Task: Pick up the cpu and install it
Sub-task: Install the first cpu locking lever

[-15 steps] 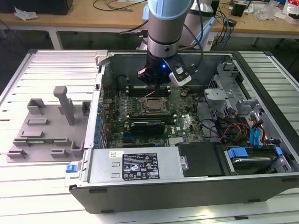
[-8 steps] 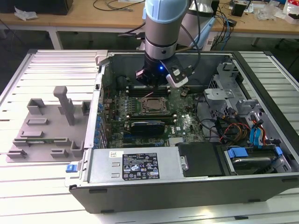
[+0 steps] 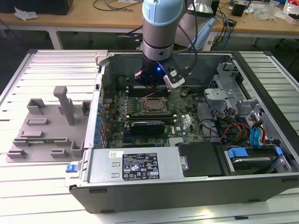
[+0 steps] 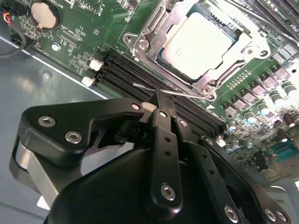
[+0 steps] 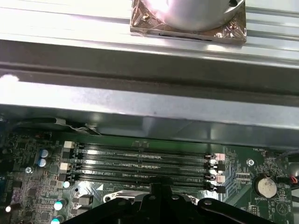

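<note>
Exterior view: pretty busy shot, the pale blue and silver robot arm (image 3: pixel 158 28) drops straight down into an open dark grey computer case (image 3: pixel 261 154) lying on its side on a white slatted table (image 3: pixel 46 186).
Gripper: the black linkage gripper (image 4: pixel 159 100) hangs low over the green motherboard (image 3: pixel 187 123), toward the case's far wall, right above the black memory slots (image 4: pixel 140 74). In the second wrist view its fingers (image 4: pixel 161 109) are pressed together with nothing pinched between them.
Cpu: the small flat square chip with the shiny silver-grey top (image 4: pixel 198 44) is already sitting in its socket near the middle of the motherboard, boxed in by the metal socket frame (image 4: pixel 145 39). The gripper tip is just beside the socket, apart from the chip.
Socket lever: a thin wire lever (image 4: pixel 163 90) angles up from the socket's corner toward the gripper tip; can't tell if they touch.
Memory slots: four long black rows run between the socket and the case's far wall in the first wrist view (image 5: pixel 140 163).
Coin battery: round silver cell (image 4: pixel 44 13) on the board past the slot ends.
Fixture tray: grey plastic fixture tray (image 3: pixel 46 126) with upright posts sits on the table off the case's side, at the exterior view's left.
Drive corner: blue-tabbed drive bays (image 3: pixel 243 154) and cables fill the case's near corner at the exterior view's right.
</note>
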{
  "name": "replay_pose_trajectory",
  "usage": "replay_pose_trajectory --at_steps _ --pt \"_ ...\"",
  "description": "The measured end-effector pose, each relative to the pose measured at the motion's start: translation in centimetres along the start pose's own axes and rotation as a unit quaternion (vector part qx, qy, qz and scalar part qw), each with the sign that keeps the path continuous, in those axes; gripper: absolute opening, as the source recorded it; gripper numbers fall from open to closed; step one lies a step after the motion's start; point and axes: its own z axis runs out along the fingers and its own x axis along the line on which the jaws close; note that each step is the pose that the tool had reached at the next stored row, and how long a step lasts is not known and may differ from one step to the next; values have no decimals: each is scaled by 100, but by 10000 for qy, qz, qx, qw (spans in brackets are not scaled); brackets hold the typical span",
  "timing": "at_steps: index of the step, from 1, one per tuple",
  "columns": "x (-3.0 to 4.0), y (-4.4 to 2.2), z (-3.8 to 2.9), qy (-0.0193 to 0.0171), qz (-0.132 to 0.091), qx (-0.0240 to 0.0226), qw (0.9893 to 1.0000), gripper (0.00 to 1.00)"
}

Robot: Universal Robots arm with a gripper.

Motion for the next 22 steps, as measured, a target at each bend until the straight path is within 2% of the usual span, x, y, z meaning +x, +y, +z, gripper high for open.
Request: replay_pose_trajectory --at_steps 2,5,8,10,13,16,18,19,21,22 --pt "1 -4 15 -67 290 24 9996 11" --pt "8 -4 21 -84 351 26 9993 11" --pt "31 -14 66 -95 385 36 9992 11" --pt "32 -19 86 -124 510 50 9986 11" --pt "34 -26 117 -177 737 66 9971 11" --pt "35 -30 137 -209 875 77 9959 11" --pt "35 -32 152 -254 1065 100 9939 11" --pt "35 -29 155 -265 1111 111 9934 11" --pt "35 -24 155 -266 1115 113 9933 11" --pt "34 -1 161 -266 1114 122 9933 11"
